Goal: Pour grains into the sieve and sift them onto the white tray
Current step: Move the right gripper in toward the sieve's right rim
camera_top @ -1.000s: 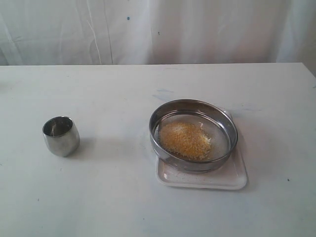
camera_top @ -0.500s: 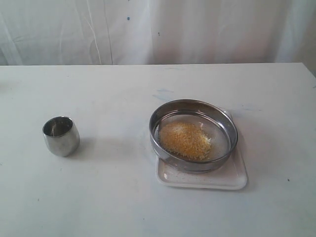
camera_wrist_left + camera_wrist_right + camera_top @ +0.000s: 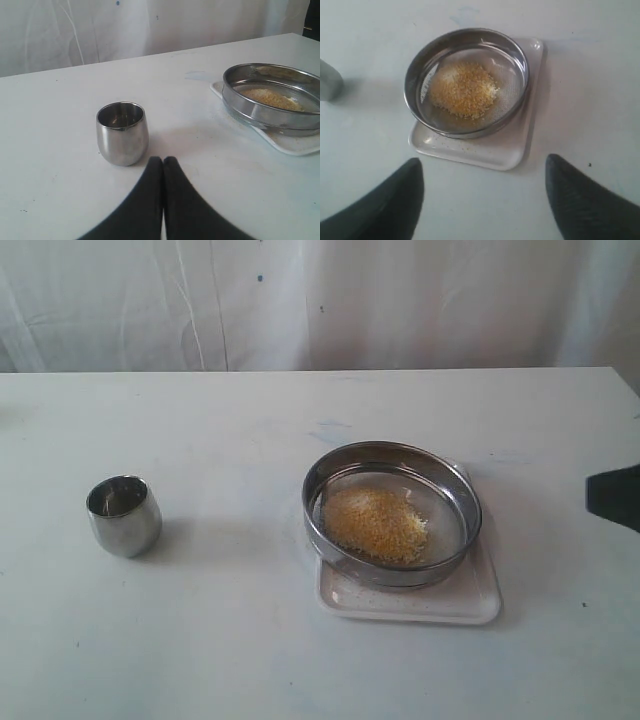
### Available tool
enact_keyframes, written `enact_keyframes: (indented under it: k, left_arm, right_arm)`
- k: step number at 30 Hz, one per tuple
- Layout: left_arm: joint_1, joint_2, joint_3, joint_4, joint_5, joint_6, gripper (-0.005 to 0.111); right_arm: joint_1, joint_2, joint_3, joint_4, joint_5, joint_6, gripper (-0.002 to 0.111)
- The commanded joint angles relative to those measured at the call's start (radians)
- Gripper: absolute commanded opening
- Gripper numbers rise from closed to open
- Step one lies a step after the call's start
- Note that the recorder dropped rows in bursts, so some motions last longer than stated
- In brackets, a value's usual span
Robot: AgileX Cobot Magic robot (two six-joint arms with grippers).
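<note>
The pouring is being judged as done; the grains [image 3: 377, 523] are lying as a golden heap on the mesh of the sieve [image 3: 310, 502], which is being carried by the white tray [image 3: 440, 602] right of centre in the exterior view; the steel cup [image 3: 123, 515] is standing upright and apparently empty at the left, well apart. The sifting step is therefore being taken as the one in hand. The left gripper [image 3: 162, 160] is being kept with its jaws pressed together on nothing, near the cup; the right gripper [image 3: 482, 165] is being held with its jaws spread wide and empty, short of the tray. The next move is being judged to call for the sieve's rim to be gripped and shaken level over the tray.
</note>
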Motion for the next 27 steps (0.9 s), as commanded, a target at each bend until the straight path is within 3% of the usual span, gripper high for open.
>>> enact_keyframes:
  k: [1,14,27]
  left_arm:
    - [-0.003,-0.005,0.004,-0.002,0.001,-0.005,0.0]
    - [-0.003,-0.005,0.004,-0.002,0.001,-0.005,0.0]
    - [-0.003,-0.005,0.004,-0.002,0.001,-0.005,0.0]
  right_arm:
    - [0.004,0.214,-0.085,-0.027,0.001,-0.075,0.07]
    - [0.0,0.774,-0.341,-0.029,-0.016,-0.147,0.07]
    - [-0.049,1.007,-0.396,-0.021,-0.098,-0.183,0.064]
